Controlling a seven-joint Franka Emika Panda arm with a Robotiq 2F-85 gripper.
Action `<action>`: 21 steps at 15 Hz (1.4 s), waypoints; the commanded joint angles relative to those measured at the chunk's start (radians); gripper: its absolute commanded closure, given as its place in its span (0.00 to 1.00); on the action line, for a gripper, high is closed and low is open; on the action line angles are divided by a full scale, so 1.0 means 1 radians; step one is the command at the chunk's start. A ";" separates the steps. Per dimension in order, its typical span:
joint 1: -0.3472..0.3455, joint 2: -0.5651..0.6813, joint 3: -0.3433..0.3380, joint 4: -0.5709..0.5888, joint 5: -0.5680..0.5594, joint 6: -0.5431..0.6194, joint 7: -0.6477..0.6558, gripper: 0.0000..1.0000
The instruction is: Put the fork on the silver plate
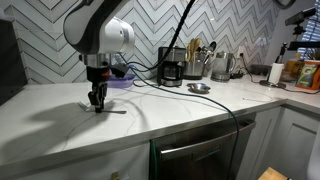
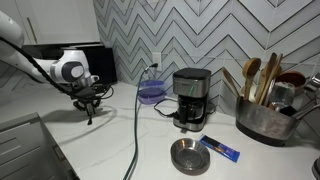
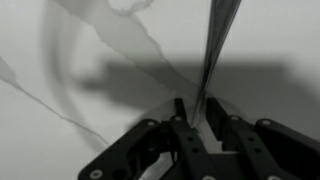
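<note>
The fork [image 3: 212, 60] is a slim silver piece lying on the white marble counter. Its handle runs up and away from between my fingers in the wrist view. In an exterior view it shows as a thin line [image 1: 115, 110] just beside the fingers. My gripper [image 3: 198, 108] is down at the counter with its fingers part open around the fork's middle. It also shows in both exterior views [image 1: 97, 101] [image 2: 90, 108]. The silver plate [image 1: 199, 88] [image 2: 189, 156] sits empty, far along the counter in front of the coffee maker.
A black coffee maker [image 2: 190, 97] stands by the wall, with a blue-purple bowl [image 2: 151, 93] beside it. A metal pot of wooden utensils [image 2: 262, 115] is near it. A blue packet [image 2: 220, 149] lies next to the plate. My black cable crosses the counter.
</note>
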 commanded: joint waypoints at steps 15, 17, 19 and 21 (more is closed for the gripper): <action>-0.009 0.051 0.031 0.033 -0.031 -0.071 -0.019 0.98; -0.015 0.038 0.035 0.034 -0.014 -0.078 -0.022 0.98; -0.017 0.013 0.035 0.032 -0.009 -0.090 -0.017 0.98; -0.020 -0.016 0.033 0.025 -0.010 -0.094 -0.018 0.98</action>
